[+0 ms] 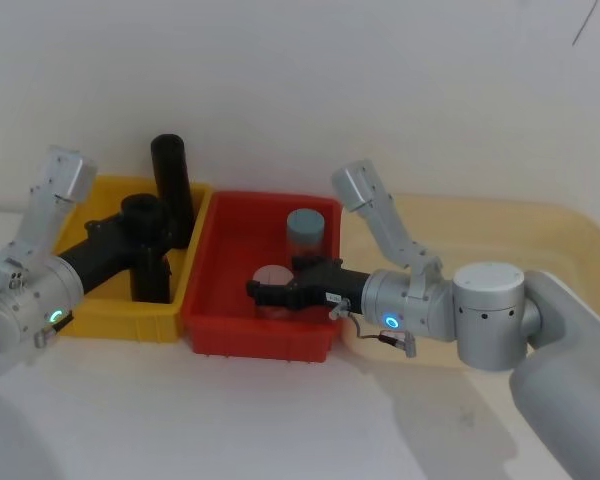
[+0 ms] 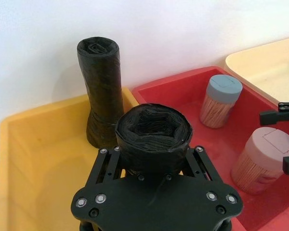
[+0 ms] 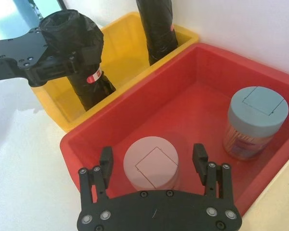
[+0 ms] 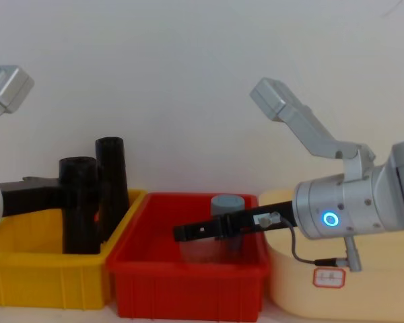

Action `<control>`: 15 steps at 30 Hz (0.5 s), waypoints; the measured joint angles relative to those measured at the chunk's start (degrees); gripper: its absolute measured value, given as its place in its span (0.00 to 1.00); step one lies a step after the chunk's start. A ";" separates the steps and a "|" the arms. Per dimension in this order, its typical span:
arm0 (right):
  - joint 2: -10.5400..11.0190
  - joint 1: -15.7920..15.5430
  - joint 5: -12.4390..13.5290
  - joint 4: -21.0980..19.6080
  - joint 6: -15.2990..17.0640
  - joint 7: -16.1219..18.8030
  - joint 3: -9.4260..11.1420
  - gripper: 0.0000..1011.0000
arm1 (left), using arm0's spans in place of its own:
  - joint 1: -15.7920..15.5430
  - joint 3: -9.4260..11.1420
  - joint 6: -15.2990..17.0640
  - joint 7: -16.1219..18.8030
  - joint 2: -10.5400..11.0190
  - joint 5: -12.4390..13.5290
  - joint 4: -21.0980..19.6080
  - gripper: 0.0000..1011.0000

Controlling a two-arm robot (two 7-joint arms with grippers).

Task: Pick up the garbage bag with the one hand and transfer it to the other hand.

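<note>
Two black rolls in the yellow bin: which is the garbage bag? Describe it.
Find the yellow bin left of the red bin. The garbage bag is the nearer of two black rolls standing there. The left gripper clamps it and it bears a red label; the other roll stands free behind.

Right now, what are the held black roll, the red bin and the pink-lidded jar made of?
The garbage bag, clamped in the left end effector, looks like thin matte plastic film: crinkled layers show at its top. The red bin seems hard moulded plastic, smooth, slightly glossy. The pink-lidded jar, straddled by the open right end effector, seems clear plastic with a matte lid.
</note>
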 joint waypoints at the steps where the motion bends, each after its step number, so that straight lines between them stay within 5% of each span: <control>1: -0.01 0.00 -0.06 0.05 -0.07 0.02 -0.01 0.99 | 0.00 0.00 0.00 0.00 0.00 0.00 0.00 0.46; 15: -0.29 -0.17 -1.32 0.73 -1.36 -0.20 -0.05 0.96 | 0.00 0.00 0.00 0.00 0.00 0.00 0.00 0.46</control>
